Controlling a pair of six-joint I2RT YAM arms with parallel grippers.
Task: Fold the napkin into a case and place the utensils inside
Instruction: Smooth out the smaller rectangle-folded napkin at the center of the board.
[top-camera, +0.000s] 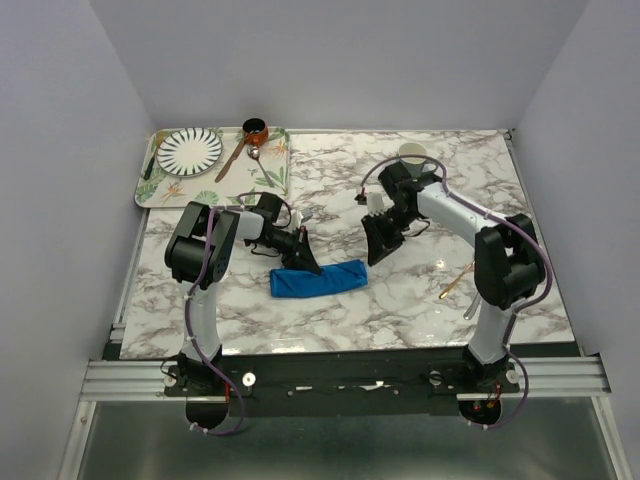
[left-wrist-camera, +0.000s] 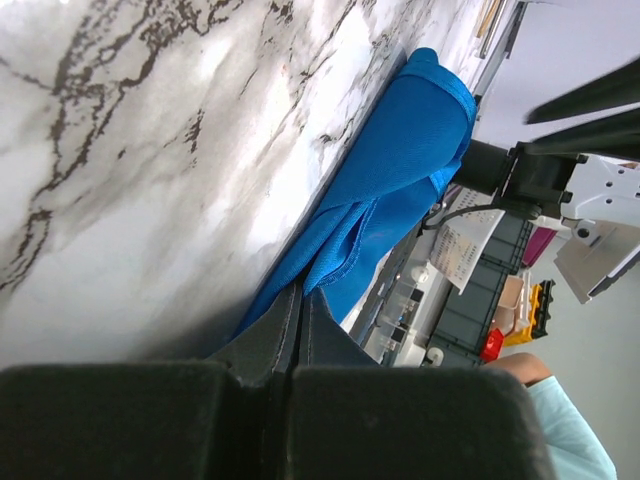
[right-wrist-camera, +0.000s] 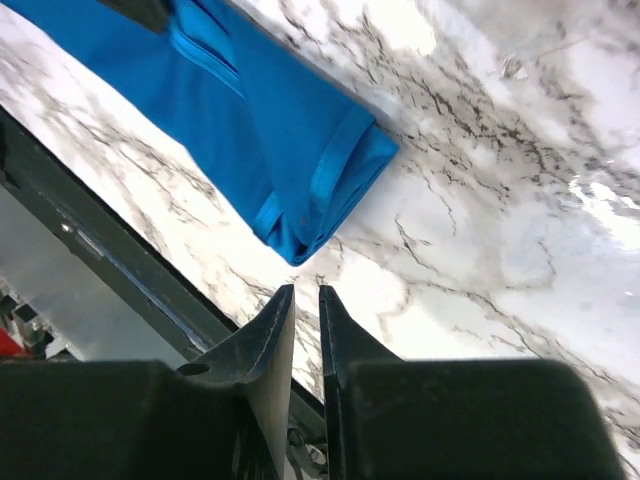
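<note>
The napkin (top-camera: 325, 279) lies on the marble as a narrow, long blue fold, the case, between the two arms. My left gripper (top-camera: 308, 264) is at its left half, low on the table. In the left wrist view its fingers (left-wrist-camera: 301, 293) are pressed together on a hemmed edge of the napkin (left-wrist-camera: 400, 160). My right gripper (top-camera: 377, 255) hovers just off the right end. Its jaws (right-wrist-camera: 303, 290) stand a narrow gap apart with only marble between them, a little short of the napkin's folded end (right-wrist-camera: 300, 190). A gold-coloured utensil (top-camera: 456, 281) lies to the right, near the right arm.
A leaf-patterned tray (top-camera: 275, 180) at the back left holds a striped plate (top-camera: 189, 150), a brown pot (top-camera: 254, 129) and a brown-handled spoon (top-camera: 236, 156). A pale round object (top-camera: 412, 152) sits at the back. The metal rail (top-camera: 340, 375) runs along the table's near edge.
</note>
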